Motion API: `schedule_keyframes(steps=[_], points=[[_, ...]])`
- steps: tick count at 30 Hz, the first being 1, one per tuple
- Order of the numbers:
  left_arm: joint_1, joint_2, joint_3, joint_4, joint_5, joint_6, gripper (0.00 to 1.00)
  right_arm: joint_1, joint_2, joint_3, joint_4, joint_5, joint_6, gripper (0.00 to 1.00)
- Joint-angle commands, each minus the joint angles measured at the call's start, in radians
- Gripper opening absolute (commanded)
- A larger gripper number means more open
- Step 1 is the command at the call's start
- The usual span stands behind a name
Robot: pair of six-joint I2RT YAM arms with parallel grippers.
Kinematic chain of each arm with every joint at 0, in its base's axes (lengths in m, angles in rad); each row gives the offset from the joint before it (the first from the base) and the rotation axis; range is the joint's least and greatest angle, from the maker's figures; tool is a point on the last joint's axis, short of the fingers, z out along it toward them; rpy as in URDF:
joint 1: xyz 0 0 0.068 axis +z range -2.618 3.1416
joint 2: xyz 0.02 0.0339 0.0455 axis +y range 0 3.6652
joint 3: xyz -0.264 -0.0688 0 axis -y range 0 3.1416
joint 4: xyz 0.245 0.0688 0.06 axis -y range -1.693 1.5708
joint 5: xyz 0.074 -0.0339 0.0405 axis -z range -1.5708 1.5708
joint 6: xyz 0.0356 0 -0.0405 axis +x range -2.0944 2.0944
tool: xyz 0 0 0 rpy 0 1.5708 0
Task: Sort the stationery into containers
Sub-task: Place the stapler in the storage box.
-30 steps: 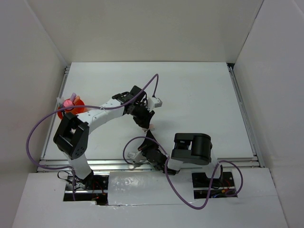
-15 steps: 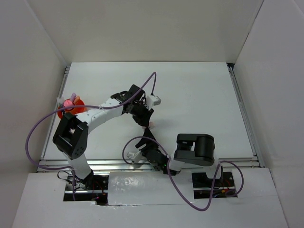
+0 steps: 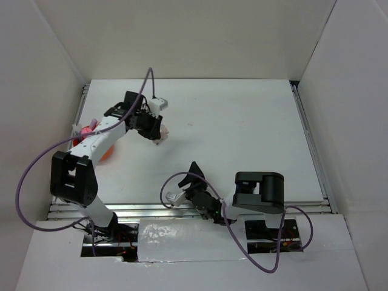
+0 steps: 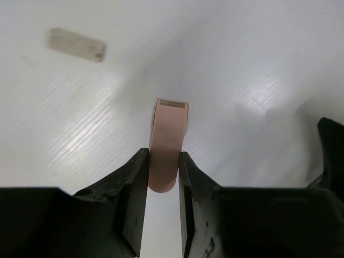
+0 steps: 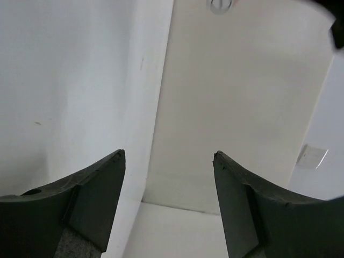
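No readable lettering, brand, number or sign in any view. Pale strip [image 4: 75,44] lying on the bench [image 4: 252,59]: too blurred to make out any marking. Pink block [image 4: 169,123] clamped in the left end effector [image 4: 163,156]: only a darker band across its far end, no legible print.
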Motion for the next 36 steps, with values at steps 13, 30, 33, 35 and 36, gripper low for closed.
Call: schedule_keyframes(steps=[13,30,33,35,36], points=[[0.487,-0.330,0.109,-0.377,0.267,0.435,0.00,-0.346,-0.461,0.548,-1.571,-0.376,1.260,0.70],[0.831,-0.200,0.224,-0.661,0.175,1.020,0.00,-0.503,-0.422,0.651,-1.723,-0.527,1.396,0.70],[0.842,-0.169,0.220,-0.654,0.160,1.038,0.00,-0.503,-0.412,0.659,-1.726,-0.529,1.401,0.70],[0.845,-0.154,0.214,-0.638,0.154,1.049,0.00,-0.508,-0.409,0.659,-1.728,-0.527,1.399,0.70],[0.846,-0.153,0.210,-0.634,0.152,1.054,0.00,-0.508,-0.405,0.659,-1.728,-0.527,1.401,0.70]])
